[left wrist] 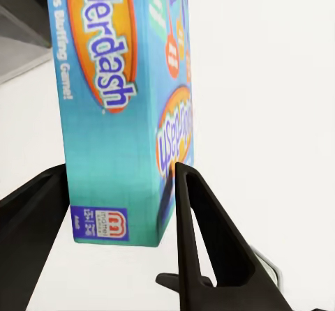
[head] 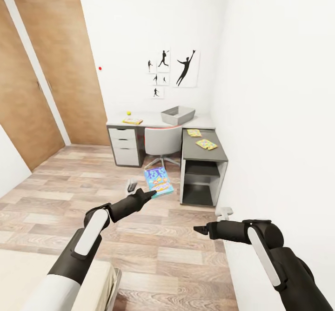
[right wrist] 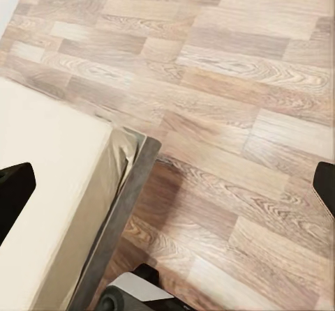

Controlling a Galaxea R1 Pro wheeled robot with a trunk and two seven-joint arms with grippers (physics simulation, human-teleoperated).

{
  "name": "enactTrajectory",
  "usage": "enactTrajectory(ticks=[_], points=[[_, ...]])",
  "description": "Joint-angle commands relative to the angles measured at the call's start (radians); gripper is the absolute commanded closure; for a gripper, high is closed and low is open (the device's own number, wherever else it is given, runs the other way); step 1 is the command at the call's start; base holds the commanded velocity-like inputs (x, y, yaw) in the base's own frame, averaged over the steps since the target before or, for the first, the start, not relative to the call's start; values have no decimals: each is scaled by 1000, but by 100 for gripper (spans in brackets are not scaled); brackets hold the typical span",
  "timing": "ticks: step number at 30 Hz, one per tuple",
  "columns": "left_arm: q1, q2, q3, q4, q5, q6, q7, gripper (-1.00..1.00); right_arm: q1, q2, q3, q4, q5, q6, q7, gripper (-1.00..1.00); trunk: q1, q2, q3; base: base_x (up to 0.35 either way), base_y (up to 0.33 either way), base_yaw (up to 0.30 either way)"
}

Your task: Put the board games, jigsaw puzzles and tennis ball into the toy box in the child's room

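**Board game in left end effector, table ahead**

While I face the table point(head: 204, 155), the left end effector point(head: 151, 193) clamps the board game point(head: 158, 181) by its edge, above the floor point(head: 153, 250). Right end effector point(head: 199, 229) is spread wide, holding nothing. Toy box point(head: 177, 115), tennis ball point(head: 129, 113) and two puzzles point(head: 206, 144) sit on the table.

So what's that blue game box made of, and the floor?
The blue rectangular board game box in the left pincer looks like glossy printed cardboard: flat faces, sharp edges. The brown plank floor looks like matte wood or laminate, judging by its grain lines.
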Motion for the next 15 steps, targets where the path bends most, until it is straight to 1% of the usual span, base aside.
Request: enactTrajectory(ticks=[1, 5, 7, 11, 15], points=[[-1, 0, 0, 0, 4, 3, -2, 100, -1, 0, 1, -1, 2, 4, 4, -100, 1, -2, -2, 340, 0, -10], [-1, 0, 0, 0, 4, 3, -2, 100, -1, -1, 1, -1, 2, 4, 4, -100, 1, -2, -2, 340, 0, -33], [-1, 0, 0, 0, 4, 3, -2, 100, -1, 0, 1, -1, 2, 4, 4, -100, 1, -2, -2, 340, 0, -113], [-1, 0, 0, 0, 4, 3, -2, 100, -1, 0, 1, -2, 2, 4, 4, -100, 1, -2, -2, 340, 0, -184], [-1, 0, 0, 0, 4, 3, -1, 100, -1, 0, 2, -2, 2, 4, 4, -100, 1, -2, -2, 340, 0, -236]])
